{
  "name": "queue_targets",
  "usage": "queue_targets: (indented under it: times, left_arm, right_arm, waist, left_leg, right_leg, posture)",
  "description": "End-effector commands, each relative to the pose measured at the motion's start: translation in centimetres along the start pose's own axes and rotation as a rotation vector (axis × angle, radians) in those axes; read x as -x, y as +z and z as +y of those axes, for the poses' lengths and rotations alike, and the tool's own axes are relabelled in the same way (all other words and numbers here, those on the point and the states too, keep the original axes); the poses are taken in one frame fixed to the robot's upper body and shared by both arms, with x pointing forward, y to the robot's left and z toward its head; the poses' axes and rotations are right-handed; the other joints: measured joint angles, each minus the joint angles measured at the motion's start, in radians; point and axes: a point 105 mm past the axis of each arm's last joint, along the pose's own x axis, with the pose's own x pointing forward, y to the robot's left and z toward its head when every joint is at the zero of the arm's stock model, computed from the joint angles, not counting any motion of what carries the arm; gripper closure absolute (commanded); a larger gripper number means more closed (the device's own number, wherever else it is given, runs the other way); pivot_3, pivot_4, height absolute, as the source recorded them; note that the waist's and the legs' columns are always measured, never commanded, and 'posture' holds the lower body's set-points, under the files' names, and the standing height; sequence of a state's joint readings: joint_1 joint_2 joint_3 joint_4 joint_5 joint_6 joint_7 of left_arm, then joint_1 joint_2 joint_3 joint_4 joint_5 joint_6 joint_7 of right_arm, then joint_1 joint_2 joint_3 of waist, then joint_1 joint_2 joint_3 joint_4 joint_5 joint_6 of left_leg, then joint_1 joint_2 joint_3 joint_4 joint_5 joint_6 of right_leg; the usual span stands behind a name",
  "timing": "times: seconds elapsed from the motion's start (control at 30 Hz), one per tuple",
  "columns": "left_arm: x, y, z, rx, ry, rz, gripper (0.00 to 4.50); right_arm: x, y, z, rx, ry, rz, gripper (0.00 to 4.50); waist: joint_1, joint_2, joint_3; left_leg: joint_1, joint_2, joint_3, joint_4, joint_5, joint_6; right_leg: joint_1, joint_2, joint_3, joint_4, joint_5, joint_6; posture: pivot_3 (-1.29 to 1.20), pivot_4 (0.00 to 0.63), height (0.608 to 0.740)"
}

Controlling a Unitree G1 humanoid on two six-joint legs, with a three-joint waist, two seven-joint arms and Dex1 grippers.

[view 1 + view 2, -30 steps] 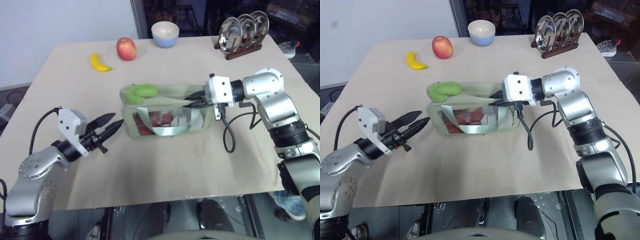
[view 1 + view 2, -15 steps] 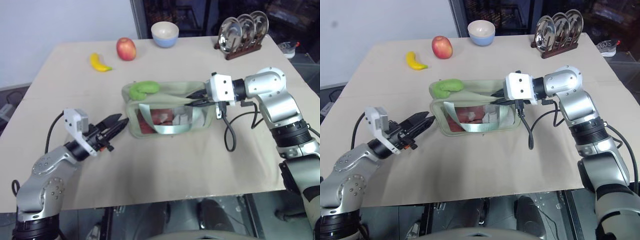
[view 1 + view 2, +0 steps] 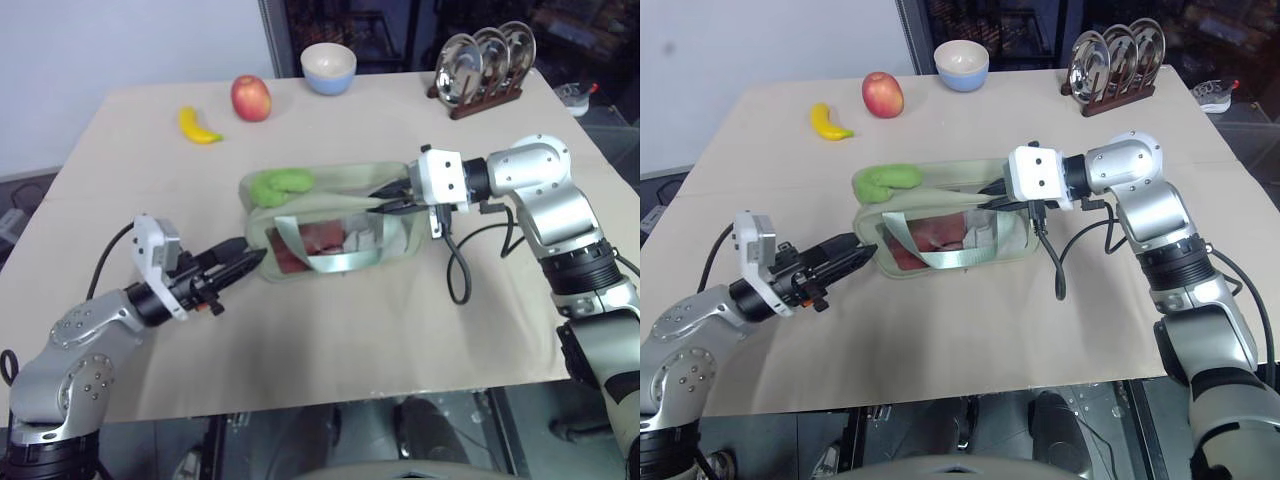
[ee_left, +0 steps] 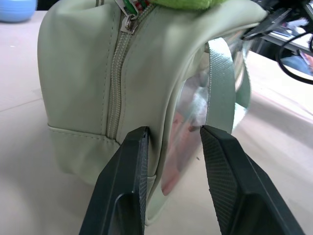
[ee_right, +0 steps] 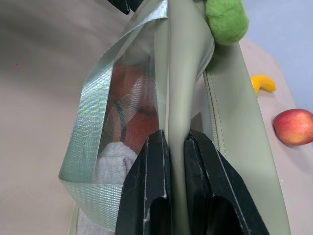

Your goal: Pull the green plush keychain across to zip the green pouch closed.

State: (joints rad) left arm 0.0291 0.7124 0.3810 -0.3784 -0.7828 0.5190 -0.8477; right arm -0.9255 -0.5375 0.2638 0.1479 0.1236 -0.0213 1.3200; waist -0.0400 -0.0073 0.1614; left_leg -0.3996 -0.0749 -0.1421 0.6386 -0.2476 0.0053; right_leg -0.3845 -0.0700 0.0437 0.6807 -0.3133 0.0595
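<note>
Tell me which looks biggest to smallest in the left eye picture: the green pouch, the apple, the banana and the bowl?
1. Green pouch, by far.
2. Bowl.
3. Apple.
4. Banana.

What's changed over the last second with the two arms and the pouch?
The left tool closed in from the pouch's left; its open fingers now straddle the end edge of the pale sage-green fabric pouch. Unchanged: right tool shut on the pouch's top edge, lime-green fuzzy plush keychain at the left end, unheld.
</note>
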Motion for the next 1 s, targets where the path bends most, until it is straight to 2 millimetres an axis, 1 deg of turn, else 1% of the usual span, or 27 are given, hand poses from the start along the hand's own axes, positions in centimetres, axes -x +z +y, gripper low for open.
queue_targets:
  times: [0.03,0.13,0.2,0.3,0.37,0.4,0.43,0.47,0.5,0.53,0.57,0.63,0.67,0.73,0.77,0.83,0.9,1.0]
  left_arm:
    - [-0.5,1.0,0.6,-0.081,0.024,-0.018,2.80]
    - [-1.5,0.2,0.5,-0.104,0.026,0.000,2.80]
    - [-1.8,-0.3,0.3,-0.114,0.022,0.011,2.80]
    - [-1.8,-0.5,0.0,-0.104,0.006,0.000,3.50]
    - [-1.8,-0.6,0.0,-0.104,0.009,0.000,4.44]
    - [-1.8,-0.6,0.1,-0.108,0.012,0.001,4.44]
    - [-1.8,-0.6,0.2,-0.113,0.018,-0.004,4.48]
    - [-1.8,-0.5,0.2,-0.118,0.023,-0.010,4.50]
    - [-1.9,-0.5,0.3,-0.124,0.027,-0.014,4.50]
    - [-1.9,-0.4,0.3,-0.129,0.029,-0.017,4.50]
    - [-2.0,-0.4,0.4,-0.133,0.036,-0.019,4.50]
    - [-1.9,-0.4,0.5,-0.142,0.046,-0.017,4.50]
    - [-1.9,-0.5,0.6,-0.147,0.053,-0.015,4.50]
    - [-1.8,-0.4,0.8,-0.151,0.061,-0.016,4.50]
    - [-1.7,-0.4,0.8,-0.153,0.062,-0.016,4.50]
    - [-1.7,-0.3,0.9,-0.151,0.069,-0.022,4.50]
    - [-1.7,-0.2,1.0,-0.154,0.073,-0.022,4.50]
    - [-1.8,-0.2,1.1,-0.157,0.074,-0.022,4.50]
  right_arm:
    - [0.3,1.7,-0.5,0.052,-0.028,-0.047,4.50]
    - [0.3,1.8,-0.4,0.050,-0.028,-0.051,4.50]
    - [0.3,1.9,-0.4,0.047,-0.028,-0.054,4.50]
    - [0.5,1.9,-0.2,0.039,-0.030,-0.053,4.50]
    - [0.7,1.7,-0.2,0.012,-0.038,-0.044,4.50]
    - [0.8,1.8,-0.3,-0.008,-0.042,-0.044,4.50]
    - [1.1,1.8,-0.3,-0.029,-0.034,-0.044,4.05]
    - [1.4,2.1,-0.7,-0.041,-0.067,-0.053,3.60]
    - [1.7,2.5,-1.6,-0.052,-0.131,-0.069,3.42]
    - [2.0,2.9,-2.2,-0.067,-0.176,-0.082,3.01]
    - [2.4,3.5,-2.2,-0.088,-0.173,-0.095,2.54]
    - [3.2,5.5,-2.6,-0.124,-0.193,-0.153,2.54]
    - [3.6,6.8,-3.2,-0.171,-0.217,-0.196,2.54]
    - [3.8,8.5,-3.9,-0.219,-0.244,-0.231,2.54]
    - [3.5,9.1,-3.8,-0.216,-0.244,-0.231,2.54]
    - [1.6,10.1,-2.6,-0.150,-0.218,-0.216,2.54]
    - [-0.3,9.8,-2.0,-0.083,-0.222,-0.169,2.54]
    - [-1.8,9.2,-1.7,-0.048,-0.221,-0.142,2.54]
  waist:
    - [0.001,0.000,0.000]
    - [0.001,0.000,0.000]
    - [-0.001,0.000,0.000]
    - [-0.001,0.000,0.000]
    - [-0.001,0.000,0.000]
    - [-0.001,0.000,0.000]
    - [-0.001,0.000,0.000]
    - [0.000,0.000,0.000]
    - [0.000,0.000,0.000]
    - [0.001,0.000,0.000]
    - [0.002,0.000,0.000]
    - [0.002,0.000,0.000]
    - [0.003,0.000,0.000]
    - [0.000,0.000,0.000]
    - [0.000,0.000,0.000]
    - [0.001,0.000,0.000]
    - [-0.001,0.000,0.000]
    - [0.000,0.000,0.000]
  left_leg:
    - [0.000,0.000,0.000,0.000,0.000,0.000]
    - [0.000,0.000,0.000,0.000,0.000,0.000]
    - [0.000,0.000,0.000,0.000,0.000,0.000]
    - [0.000,0.000,0.000,0.000,0.000,0.000]
    - [0.000,0.000,0.000,0.000,0.000,0.000]
    - [0.000,0.000,0.000,0.000,0.000,0.000]
    - [0.000,0.000,0.000,0.000,0.000,0.000]
    - [0.000,0.000,0.000,0.001,0.000,0.000]
    - [0.000,0.000,0.000,0.001,0.000,0.000]
    - [0.000,0.000,0.000,0.001,0.000,0.000]
    - [0.000,0.000,0.000,0.001,0.000,0.000]
    - [0.000,0.000,0.000,0.001,0.000,0.000]
    - [0.000,0.000,0.000,0.001,0.000,0.000]
    - [-0.001,0.000,0.000,0.001,0.000,0.000]
    - [-0.001,0.000,0.000,0.001,0.000,0.000]
    - [-0.001,0.000,-0.001,0.001,0.000,0.000]
    - [-0.001,0.000,-0.001,0.000,0.000,0.000]
    - [-0.001,0.000,0.000,0.001,0.000,0.000]
  right_leg:
    - [0.000,0.000,0.000,0.000,0.000,0.000]
    - [0.000,0.000,0.000,0.000,0.000,0.000]
    - [0.000,0.000,0.000,0.000,0.000,0.000]
    - [0.000,0.000,0.000,0.000,0.000,0.000]
    - [0.000,0.000,0.000,0.000,0.000,0.000]
    - [0.000,0.000,0.000,0.000,0.000,0.000]
    - [0.000,0.000,0.000,0.000,0.000,0.000]
    - [0.000,0.000,0.000,0.000,0.000,0.000]
    - [0.000,0.000,0.000,0.000,0.000,0.000]
    - [0.000,0.000,0.000,0.000,0.000,0.000]
    - [0.000,0.000,0.000,0.001,0.000,0.000]
    - [0.000,0.000,0.000,0.001,0.000,0.000]
    - [0.000,0.000,0.000,0.001,0.000,0.000]
    - [0.000,0.000,0.001,0.001,0.000,0.000]
    - [-0.001,0.000,0.000,0.001,0.000,0.000]
    - [-0.001,0.000,0.000,0.001,0.000,0.000]
    - [-0.002,0.000,0.000,0.001,0.000,0.000]
    - [-0.002,0.000,0.000,0.002,0.000,0.000]
  posture:
    - [0.00,0.150,0.740]
    - [0.00,0.150,0.740]
    - [0.00,0.150,0.740]
    - [0.00,0.150,0.740]
    - [0.00,0.150,0.740]
    - [0.00,0.150,0.740]
    - [0.00,0.150,0.740]
    - [0.00,0.150,0.740]
    - [0.00,0.150,0.740]
    - [0.00,0.150,0.740]
    - [0.00,0.150,0.740]
    - [0.00,0.150,0.740]
    - [0.00,0.150,0.740]
    - [0.00,0.150,0.740]
    - [0.00,0.150,0.740]
    - [0.00,0.150,0.740]
    - [0.00,0.150,0.740]
    - [0.00,0.150,0.740]
